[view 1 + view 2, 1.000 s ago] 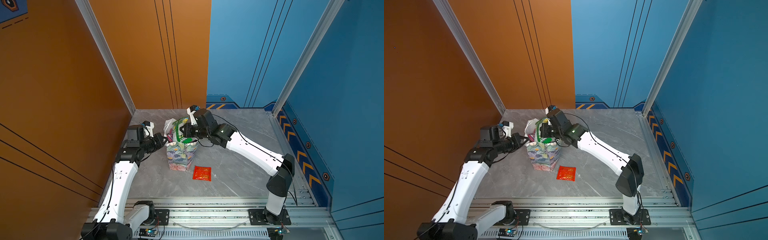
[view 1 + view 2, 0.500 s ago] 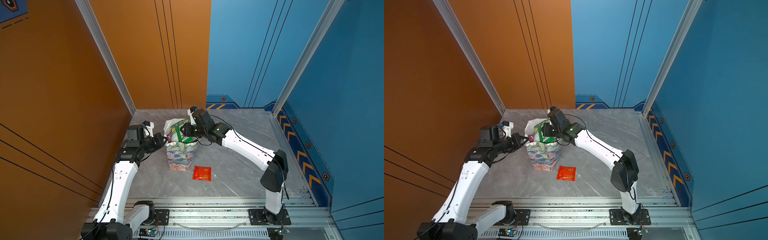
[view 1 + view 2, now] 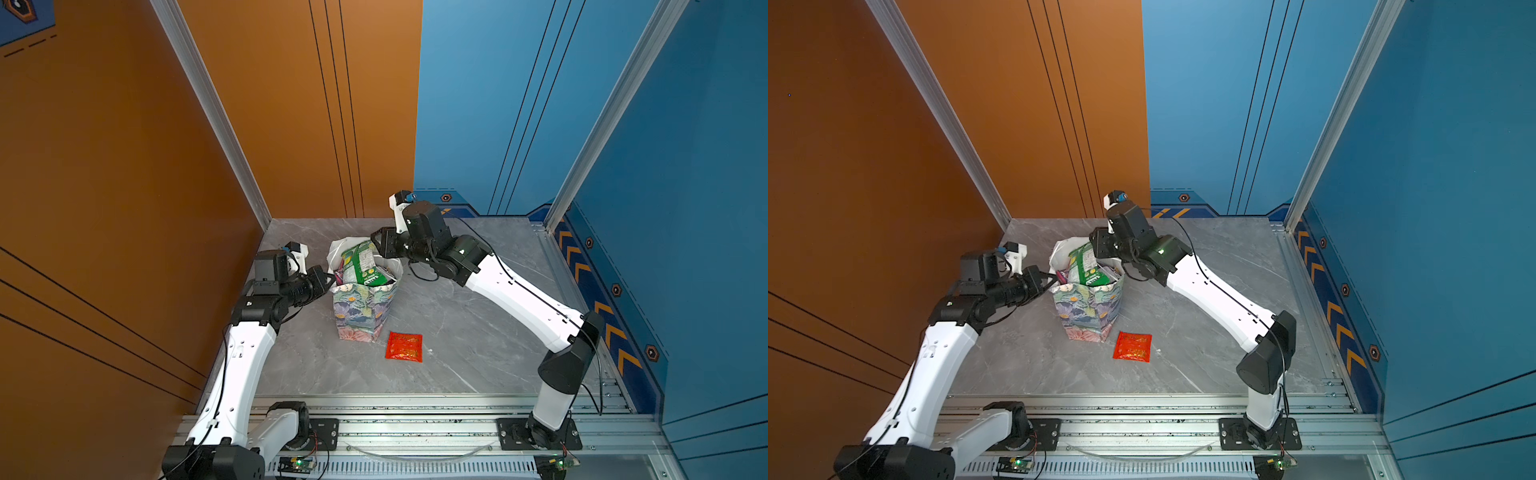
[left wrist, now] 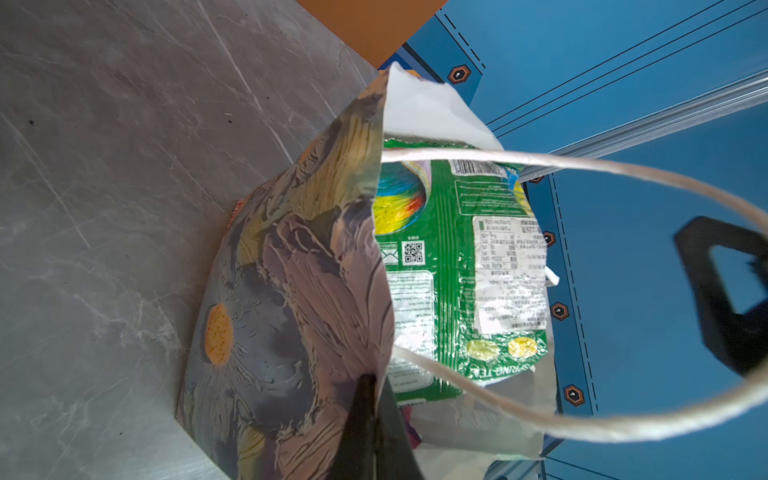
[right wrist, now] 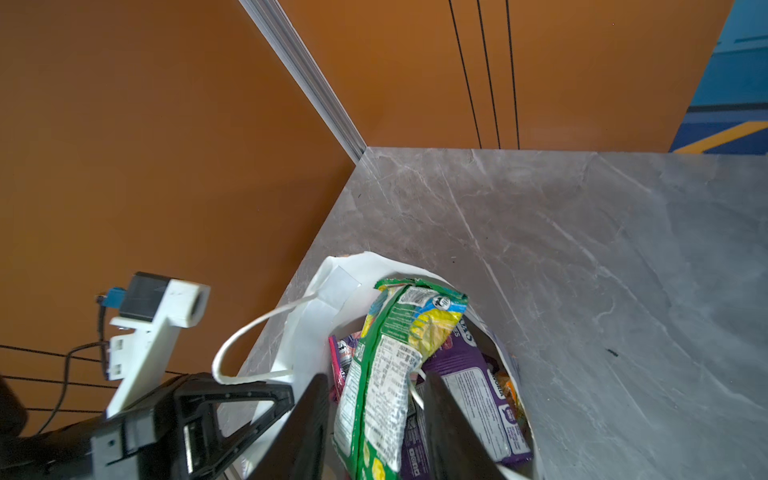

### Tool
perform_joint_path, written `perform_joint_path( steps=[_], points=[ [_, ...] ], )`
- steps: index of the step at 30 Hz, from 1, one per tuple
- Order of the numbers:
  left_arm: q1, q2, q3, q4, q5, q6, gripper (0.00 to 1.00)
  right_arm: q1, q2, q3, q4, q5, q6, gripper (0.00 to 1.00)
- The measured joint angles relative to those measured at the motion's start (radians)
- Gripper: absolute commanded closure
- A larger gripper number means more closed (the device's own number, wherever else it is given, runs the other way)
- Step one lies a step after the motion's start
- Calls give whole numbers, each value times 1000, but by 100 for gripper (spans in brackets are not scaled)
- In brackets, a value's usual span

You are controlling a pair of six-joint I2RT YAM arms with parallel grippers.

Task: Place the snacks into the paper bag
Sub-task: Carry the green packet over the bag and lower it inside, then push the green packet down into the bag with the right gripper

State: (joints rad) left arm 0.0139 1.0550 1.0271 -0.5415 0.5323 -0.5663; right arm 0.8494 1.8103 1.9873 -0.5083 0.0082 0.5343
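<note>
Right end effector (image 5: 376, 376) poised over the mouth of the paper bag (image 3: 361, 309), its two black fingers (image 5: 309, 415) spread apart with a green packet (image 5: 384, 399) standing between them; whether either finger touches the wrapper cannot be told. In both top views the green packet (image 3: 360, 266) leans upright in the bag, its upper part sticking out above the rim and its printed back label showing. Beside it inside the bag lies a purple packet (image 5: 461, 365), along with slivers of other wrappers too hidden to name. On the opposite side, the left end effector (image 4: 368, 386) is pressed together on the bag's floral wall at the rim, pinching the paper there, while a white cord handle (image 4: 582, 166) loops across its wrist camera's view. The bag stands upright near the middle of the grey marbled worktop (image 3: 457, 316), between the two arms. One small red packet (image 3: 404, 346) lies flat on the worktop just beside the bag's base, on the side nearer the arms' mounting rail, apart from both end effectors
</note>
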Motion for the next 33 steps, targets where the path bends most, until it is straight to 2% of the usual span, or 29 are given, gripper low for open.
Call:
perform_joint_path(
  steps=[9, 17, 23, 33],
  points=[
    [0, 0, 0, 0, 0, 0, 100, 69, 104, 131, -90, 16, -72, 63],
    [0, 0, 0, 0, 0, 0, 100, 55, 266, 144, -172, 23, -84, 63],
    [0, 0, 0, 0, -1, 0, 100, 48, 364, 241, -216, 23, -86, 63],
    [0, 0, 0, 0, 0, 0, 100, 19, 344, 300, -267, -27, -104, 63]
  ],
)
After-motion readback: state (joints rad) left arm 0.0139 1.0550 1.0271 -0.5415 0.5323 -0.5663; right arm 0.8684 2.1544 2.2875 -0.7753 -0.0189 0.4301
